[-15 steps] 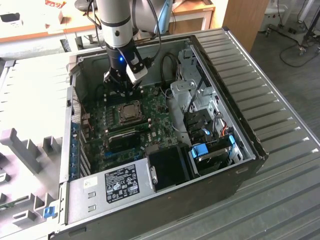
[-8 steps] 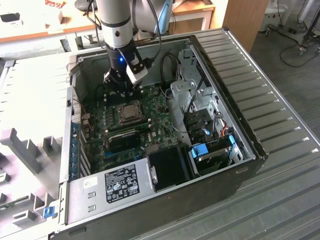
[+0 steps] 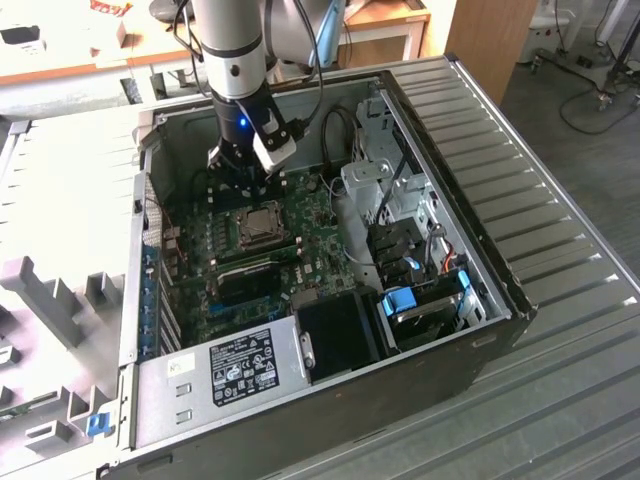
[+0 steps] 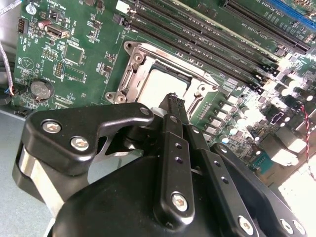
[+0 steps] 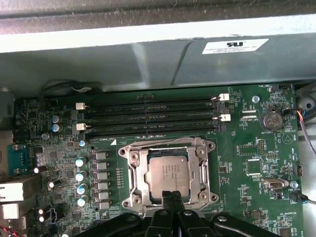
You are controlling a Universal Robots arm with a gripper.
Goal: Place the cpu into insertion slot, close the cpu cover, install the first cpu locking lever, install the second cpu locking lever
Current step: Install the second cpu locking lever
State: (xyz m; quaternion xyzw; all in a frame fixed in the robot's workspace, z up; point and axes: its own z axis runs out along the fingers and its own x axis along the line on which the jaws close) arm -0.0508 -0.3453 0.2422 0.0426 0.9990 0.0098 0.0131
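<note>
Gripper (image 5: 171, 197), fingers pressed together and holding nothing, poised directly above the near edge of the insertion slot (image 5: 129, 174). The cpu (image 5: 169, 173) lies seated flat in the slot just beyond the fingertips, framed by the closed cpu cover (image 5: 203, 170). Further beyond run the memory slots (image 5: 148, 118) on the green motherboard (image 5: 247, 143).

Board (image 5: 247, 148) green, with fine pale print. Cpu (image 5: 168, 172) dull silver-tan in the first wrist view, glaring white in the second; cover (image 5: 134, 170) bare grey metal. Memory slots (image 5: 148, 116) black with white end clips. Capacitors (image 5: 81, 175) silver, blue-topped. Gripper (image 4: 174, 101) black, silver screws. Table (image 3: 560, 250) ribbed grey; drive tab (image 3: 398, 300) blue.
</note>
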